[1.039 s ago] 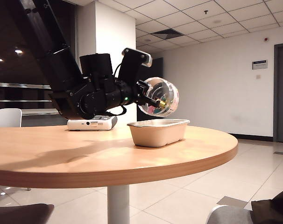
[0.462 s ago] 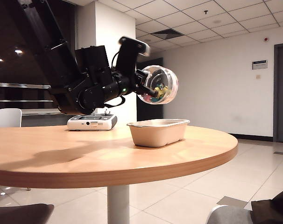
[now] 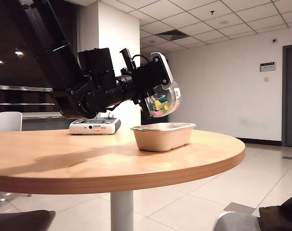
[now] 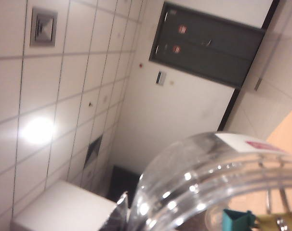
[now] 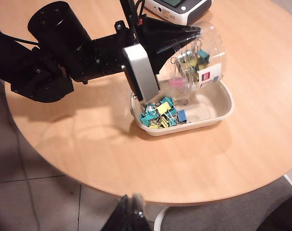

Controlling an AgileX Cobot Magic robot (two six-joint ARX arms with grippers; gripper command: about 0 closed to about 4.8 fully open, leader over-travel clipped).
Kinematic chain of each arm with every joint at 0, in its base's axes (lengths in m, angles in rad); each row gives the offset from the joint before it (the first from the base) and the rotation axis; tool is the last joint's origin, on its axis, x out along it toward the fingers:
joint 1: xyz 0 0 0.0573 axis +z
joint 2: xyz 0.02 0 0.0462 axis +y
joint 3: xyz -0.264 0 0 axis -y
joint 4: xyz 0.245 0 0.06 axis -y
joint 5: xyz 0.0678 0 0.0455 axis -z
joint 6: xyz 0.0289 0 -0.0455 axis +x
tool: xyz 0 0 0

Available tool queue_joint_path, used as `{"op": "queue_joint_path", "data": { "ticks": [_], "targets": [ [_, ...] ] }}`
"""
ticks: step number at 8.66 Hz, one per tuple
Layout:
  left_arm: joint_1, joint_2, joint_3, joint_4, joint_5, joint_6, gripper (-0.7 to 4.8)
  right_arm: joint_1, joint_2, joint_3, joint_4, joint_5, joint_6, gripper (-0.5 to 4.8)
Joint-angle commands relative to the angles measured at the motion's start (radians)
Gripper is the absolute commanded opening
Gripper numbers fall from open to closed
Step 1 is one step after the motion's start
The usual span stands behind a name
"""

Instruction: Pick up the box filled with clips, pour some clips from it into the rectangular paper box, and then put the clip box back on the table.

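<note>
Big round wooden surface [image 3: 112, 159] filling the lower half of the exterior view, with the rectangular paper box [image 3: 164, 136] sitting right of centre on it. Above that, dark left arm coming in from the upper left, left pincer [image 3: 158, 98] clamped shut on the box filled with clips [image 3: 166, 100], which hangs just over the tray's near end. Rolled a good bit compared with a second ago: back then the jar's round face was turned toward the camera, now tipped further over and sitting a little lower, wrist camera housing swung on top. Looks like the pour stage, mouth angled down at the tray. From the right wrist view, already a heap of clips [image 5: 160, 113] in one end of the tray, plenty more left in the jar. Probably close to enough, so next up: levelling out and setting the jar back down. Right pincer [image 5: 129, 214] only a dark sliver at the bottom edge of its own view, holding nothing, can't tell if open or shut.
</note>
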Motion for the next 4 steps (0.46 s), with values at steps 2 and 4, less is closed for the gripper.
{"op": "queue_joint_path", "data": {
  "ticks": [2, 4],
  "targets": [
    [-0.001, -0.008, 0.007, -0.001, 0.098, -0.028, -0.06, 0.001, -0.005, -0.013, 0.010, -0.003, -0.002, -0.01],
    [0.001, -0.138, 0.008, -0.336, -0.212, -0.620, -0.06, 0.001, -0.005, -0.013, 0.014, -0.006, 0.002, -0.01]
  ]
}}
